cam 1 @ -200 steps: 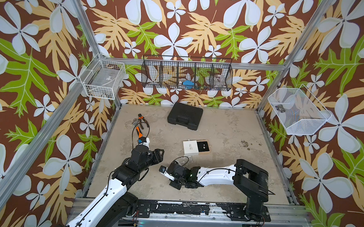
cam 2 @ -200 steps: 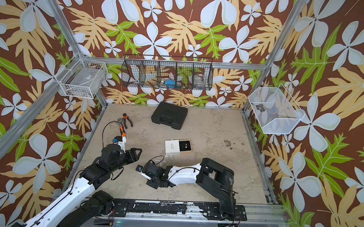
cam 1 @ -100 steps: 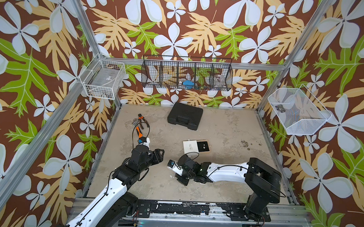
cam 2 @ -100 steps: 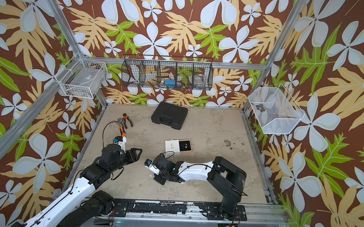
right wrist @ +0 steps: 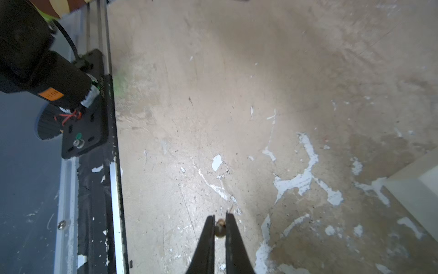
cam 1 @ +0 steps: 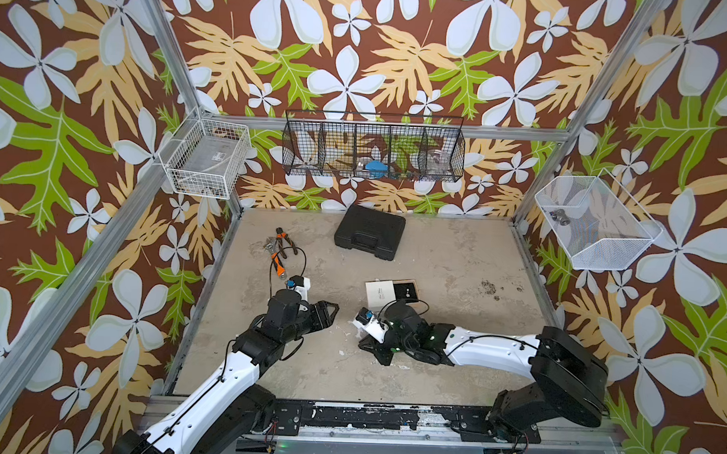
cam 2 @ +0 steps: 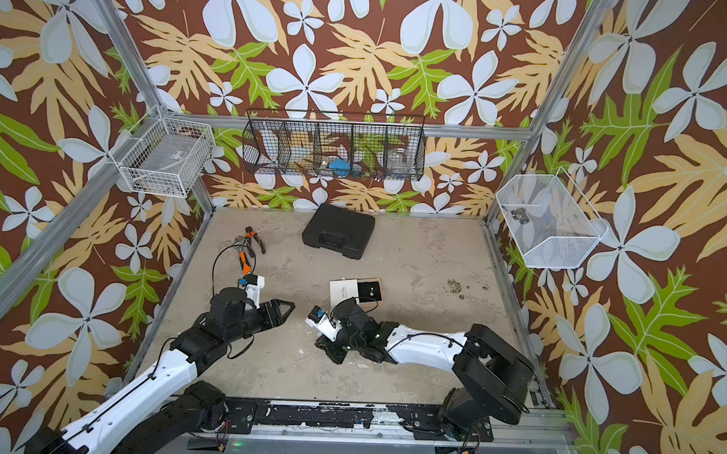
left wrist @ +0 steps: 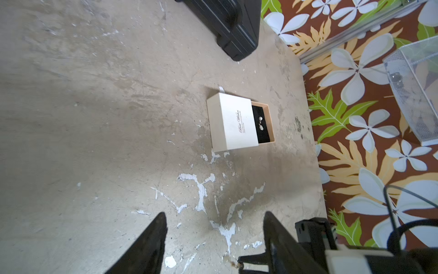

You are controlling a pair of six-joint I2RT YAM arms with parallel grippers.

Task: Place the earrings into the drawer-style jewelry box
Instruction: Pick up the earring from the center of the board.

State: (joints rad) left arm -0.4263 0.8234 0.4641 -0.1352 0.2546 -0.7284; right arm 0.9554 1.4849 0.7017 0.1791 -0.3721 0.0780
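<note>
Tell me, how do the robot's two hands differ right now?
The left hand is spread wide open, while the right hand is pinched nearly shut. The left hand holds nothing, whereas the right hand grips a tiny round bead between its tips. Both are black, two-fingered pincers.

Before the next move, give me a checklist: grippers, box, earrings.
1. Right gripper shut on a small round piece: ok.
2. Held piece is an earring: cannot tell.
3. Left gripper open and empty: ok.
4. Jewelry box with tray slid partly out of the sleeve: ok.
5. Two pale earrings lying on the tray's black lining: ok.
</note>
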